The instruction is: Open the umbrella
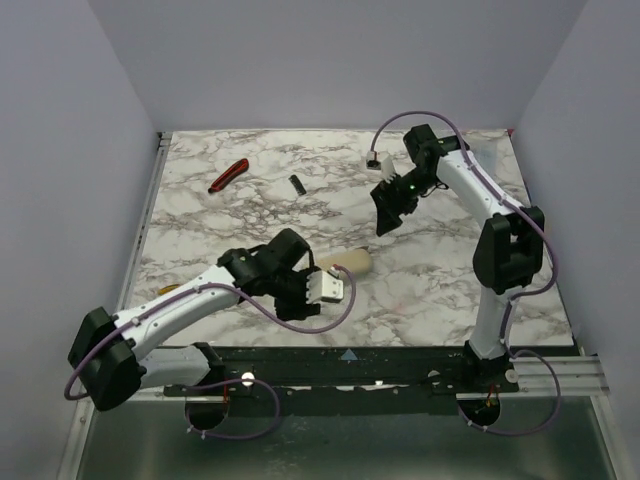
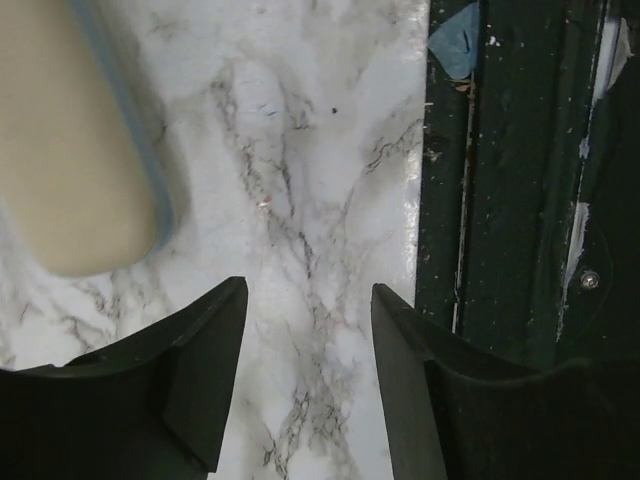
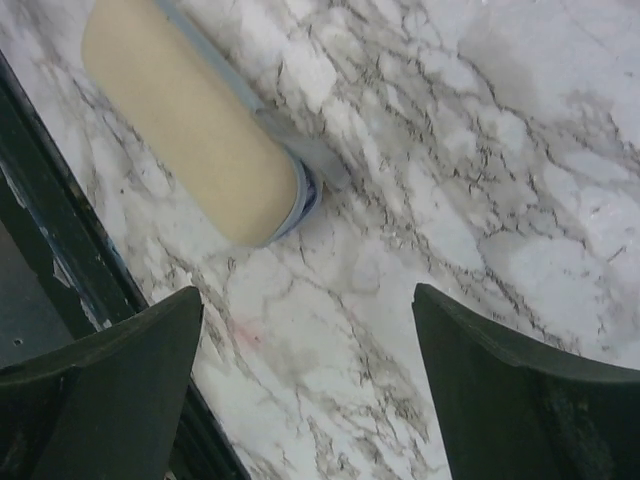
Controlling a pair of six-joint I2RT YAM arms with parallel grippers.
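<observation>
Items counted: one umbrella [image 3: 185, 125], two grippers, one red-handled tool [image 1: 228, 175], one small black oblong item [image 1: 297, 184], one scrap of blue tape [image 2: 455, 45].

Umbrella: folded shut into a smooth, rounded cylinder. In these views it reads as cream, with a pale grey-blue strip along its length and a bluish rim at the blunt end. It lies flat on the marble-patterned table [image 1: 450, 290], white with grey veining. No shaft, handle or ribs can be made out.

Left gripper [image 2: 308, 290]: two dark, matte, wedge-shaped fingers, parted by a moderate gap with only bare marble between them; nothing held. The umbrella lies ahead of and beyond the left-hand finger, outside the gap and not touching it. A black, scuffed rail [image 2: 500, 200] runs ahead of the right-hand finger, with the tape at its far end.

Right gripper [image 3: 308, 292]: fingers of the same dark make, spread wide, holding nothing. The umbrella's blunt end lies ahead of the gap, towards the left-hand finger and clear of both.

In the overhead view the red-handled tool and the black item lie well apart from both sets of jaws, on the far part of the table.
</observation>
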